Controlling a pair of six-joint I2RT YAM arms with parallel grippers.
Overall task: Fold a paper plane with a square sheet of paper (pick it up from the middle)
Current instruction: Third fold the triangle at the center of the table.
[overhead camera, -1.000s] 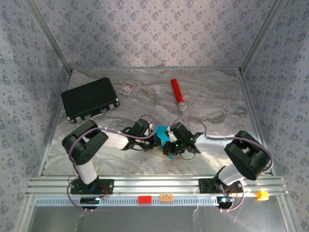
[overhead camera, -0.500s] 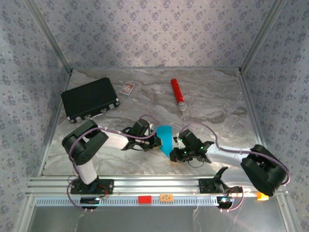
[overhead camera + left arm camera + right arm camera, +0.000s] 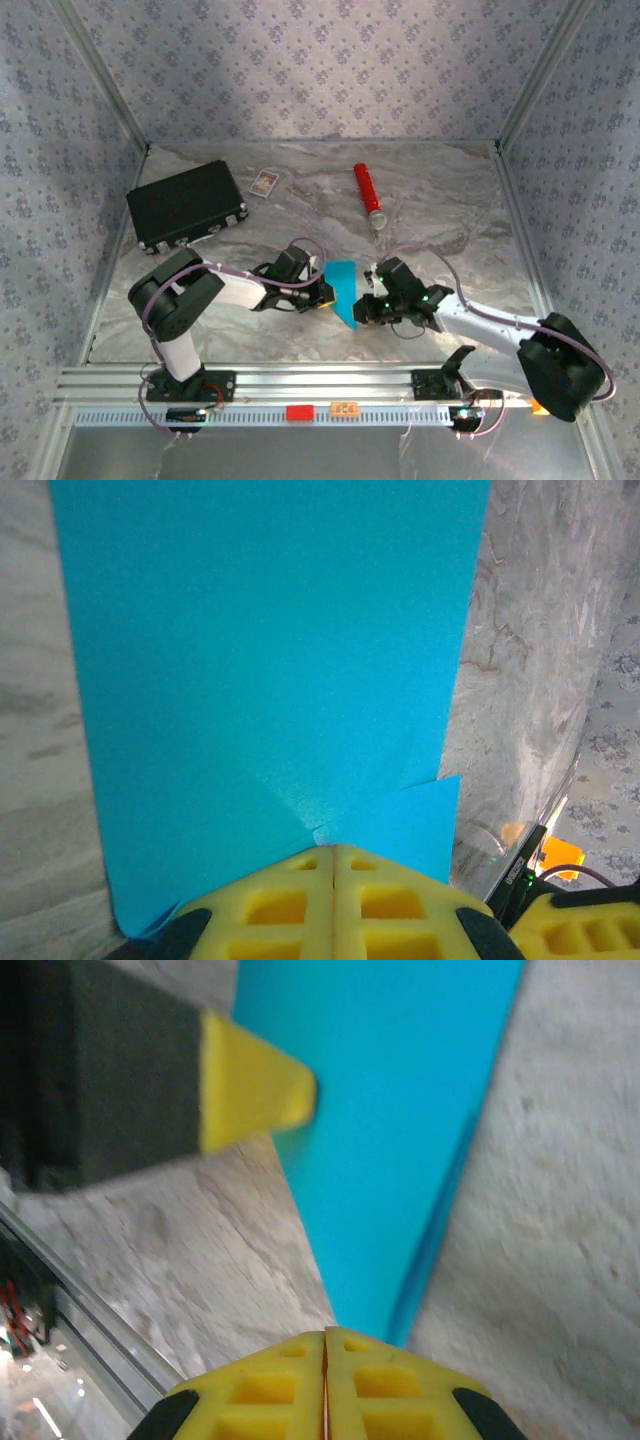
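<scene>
Entry: cyan paper sheet (image 3: 342, 285), folded to a narrow panel with one slanted, pointed end.

Location: flat on the marble bench (image 3: 450, 210), between the two claws. Spread straight ahead of the left claw (image 3: 333, 855), tapering down to the tip of the right claw (image 3: 325, 1338).

Left claw: pads pressed together, clamped on the sheet's edge, small creases radiating from the nip.

Right claw: pads slightly apart at the pointed end; whether the paper is actually nipped cannot be told.

Change over the last second: right claw shifted a little sideways and raised slightly, still near the point. Left claw unmoved.

Reading: probably one crease pressed and a regrasp for the next fold under way — plane far from finished.

Beyond both claws, well apart: black case (image 3: 186, 207), small card (image 3: 264, 183), red cylinder (image 3: 368, 194).
</scene>
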